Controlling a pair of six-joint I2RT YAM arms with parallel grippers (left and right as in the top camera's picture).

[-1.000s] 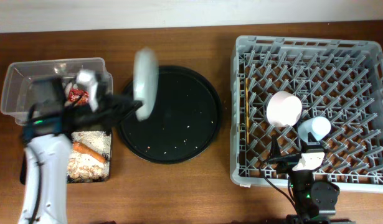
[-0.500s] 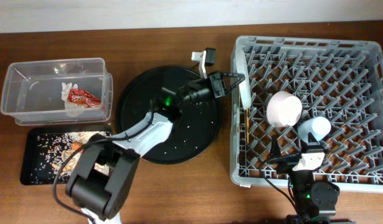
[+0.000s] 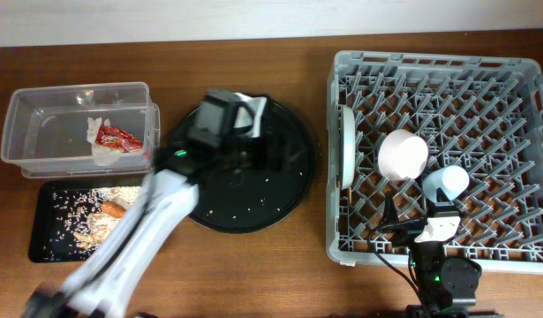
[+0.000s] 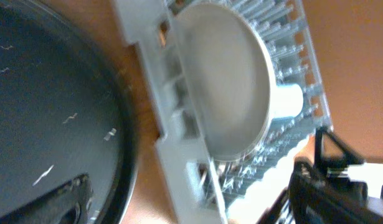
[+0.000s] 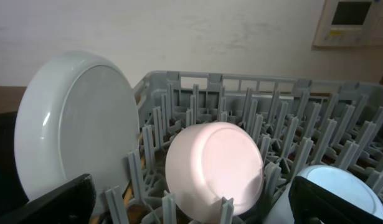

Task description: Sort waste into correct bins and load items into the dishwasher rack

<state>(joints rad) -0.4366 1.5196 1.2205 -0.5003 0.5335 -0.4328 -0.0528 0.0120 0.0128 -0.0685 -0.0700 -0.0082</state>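
Observation:
The wider white bowl [image 3: 346, 146] stands on edge between pegs at the left side of the grey dishwasher rack [image 3: 430, 62]; the left wrist view shows the bowl [image 4: 231, 93] behind the rack wall [image 4: 172, 149]. My left gripper [image 3: 275, 155] is blurred over the round black tray, open and empty, apart from the bowl. The small white bowl [image 3: 402, 153] and light-blue cup [image 3: 445, 183] sit in the rack, with chopsticks [image 3: 350, 190] along its left column. My right gripper [image 3: 421, 225] rests open at the rack's front edge, facing the small bowl [image 5: 216, 168].
A big round black tray [image 3: 289, 190] lies mid-table. The clear tub [image 3: 41, 124] holds a white tissue and a red wrapper [image 3: 118, 137]. The flat black tray [image 3: 41, 247] holds rice scraps and an orange stick [image 3: 116, 209].
The left arm carried the wide bowl from the tub side to the rack, stood it on edge there, opened, and has drawn back left over the round tray. The right arm is still.

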